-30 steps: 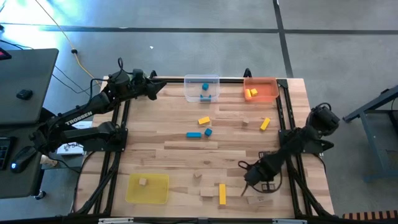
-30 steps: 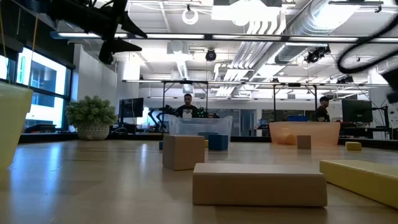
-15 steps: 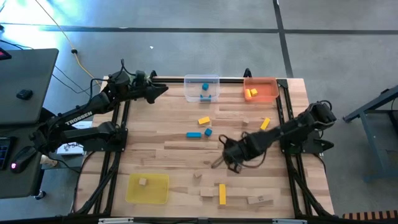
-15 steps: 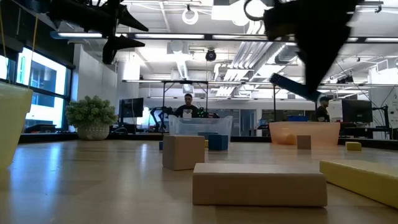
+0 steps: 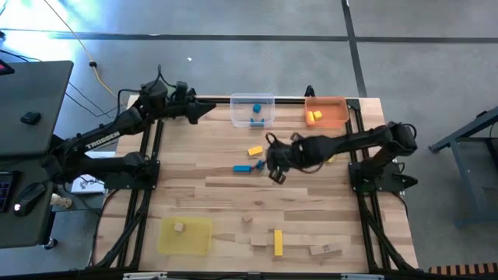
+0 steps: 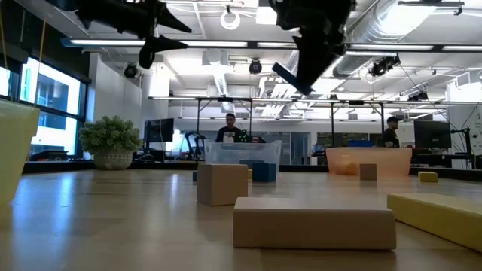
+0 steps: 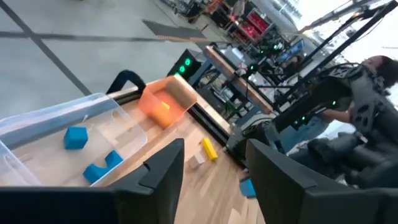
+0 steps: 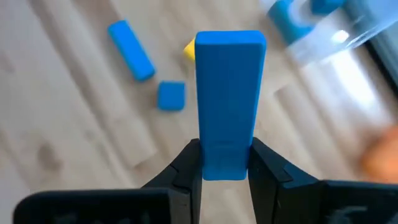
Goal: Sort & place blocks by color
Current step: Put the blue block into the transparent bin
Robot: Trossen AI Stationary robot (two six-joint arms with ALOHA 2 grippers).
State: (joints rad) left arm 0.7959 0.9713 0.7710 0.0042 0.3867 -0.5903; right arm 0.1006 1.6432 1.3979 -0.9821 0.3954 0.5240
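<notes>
Blue bar point(image 8: 229, 102) is standing upright between the fingers of the right gripper point(image 8: 226, 163), which is pinching it above the table's point(image 5: 233, 194) middle, near two loose blue blocks point(image 8: 151, 68). Left gripper point(image 7: 210, 163) is hanging spread beside the clear tray point(image 5: 252, 99).

Light: bright, even, from ceiling strips point(image 6: 226, 44); window point(image 6: 45, 94) glare
Blur: right wrist background soft; shadows faint

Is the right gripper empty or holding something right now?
Holding. In the right wrist view, the right gripper is shut on a blue bar block, pinched at one end between its fingers.
</notes>
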